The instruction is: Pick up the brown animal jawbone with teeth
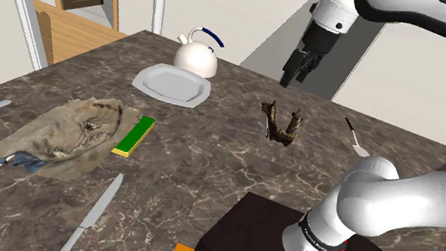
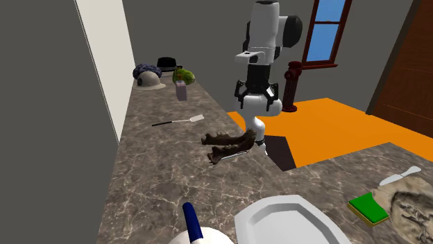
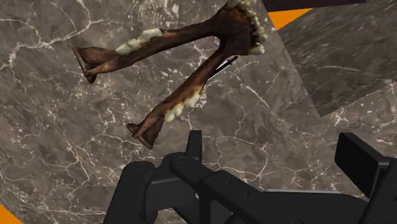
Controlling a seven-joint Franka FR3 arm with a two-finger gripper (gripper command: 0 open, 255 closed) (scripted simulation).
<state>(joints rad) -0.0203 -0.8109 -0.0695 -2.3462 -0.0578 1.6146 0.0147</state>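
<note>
Shoulder view: the gripper (image 1: 296, 68) hangs released above the marble counter (image 1: 210, 145). The brown jawbone (image 1: 281, 123) lies below it, untouched, with bare surface all round.

Second exterior view: the jawbone (image 2: 225, 144) rests beneath the gripper (image 2: 256, 93), near the counter's edge.

Wrist view: the fingers (image 3: 194, 145) stand apart and empty. The jawbone (image 3: 184, 70) lies ahead of them, its toothed chin end towards that edge.

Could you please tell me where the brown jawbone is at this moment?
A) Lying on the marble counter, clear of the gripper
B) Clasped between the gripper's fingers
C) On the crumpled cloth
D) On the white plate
A: the jawbone lies on the bare marble counter, and the gripper hangs open above it without touching it.
</note>
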